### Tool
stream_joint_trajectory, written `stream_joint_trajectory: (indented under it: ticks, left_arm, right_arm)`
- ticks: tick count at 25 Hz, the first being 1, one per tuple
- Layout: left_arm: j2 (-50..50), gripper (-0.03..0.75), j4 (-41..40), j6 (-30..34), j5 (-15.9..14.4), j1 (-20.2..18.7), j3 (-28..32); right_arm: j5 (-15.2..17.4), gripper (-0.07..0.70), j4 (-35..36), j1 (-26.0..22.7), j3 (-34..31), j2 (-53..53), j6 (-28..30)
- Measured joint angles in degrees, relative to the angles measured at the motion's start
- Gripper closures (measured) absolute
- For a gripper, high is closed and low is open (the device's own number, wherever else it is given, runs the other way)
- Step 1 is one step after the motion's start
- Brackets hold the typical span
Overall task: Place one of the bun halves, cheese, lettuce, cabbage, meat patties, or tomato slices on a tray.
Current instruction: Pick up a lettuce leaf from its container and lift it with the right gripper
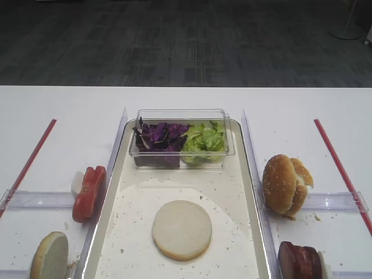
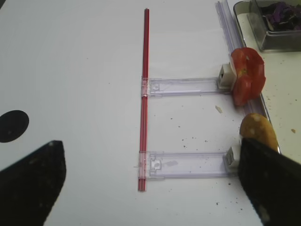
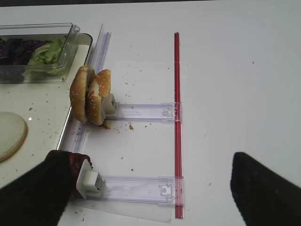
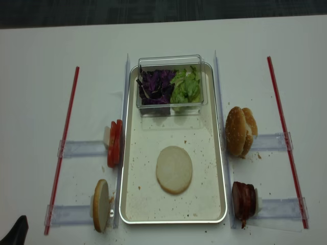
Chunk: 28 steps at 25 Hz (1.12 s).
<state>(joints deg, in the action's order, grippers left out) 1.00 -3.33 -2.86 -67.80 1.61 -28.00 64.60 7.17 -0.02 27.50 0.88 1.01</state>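
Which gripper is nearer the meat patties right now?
Right. The right gripper hangs open well short of the meat patties, neither finger next to them; the left gripper is across the tray, by a bun half.

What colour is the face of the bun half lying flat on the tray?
Pale cream, plain, with no seeds showing: the bun half shows best in the realsense exterior high view.

Two high cameras face the tray [image 1: 110, 232] from the near side, one steeper; the wrist cameras look down close at its right and left flanks.
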Motion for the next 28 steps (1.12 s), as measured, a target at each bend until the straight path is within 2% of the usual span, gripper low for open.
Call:
stream_joint_trajectory:
  ticks: [18, 24, 28]
  left_arm:
    - [0.0, 0.029, 0.0, 0.0, 0.0, 0.0, 0.0]
    - [0.0, 0.029, 0.0, 0.0, 0.0, 0.0, 0.0]
    - [0.0, 0.029, 0.0, 0.0, 0.0, 0.0, 0.0]
  right_arm:
    - [0.1, -0.041, 0.0, 0.0, 0.0, -0.3, 0.0]
    - [1.7, -0.029, 0.0, 0.0, 0.7, -10.0, -1.0]
    - [4.2, -0.027, 0.0, 0.0, 1.2, -20.5, -2.7]
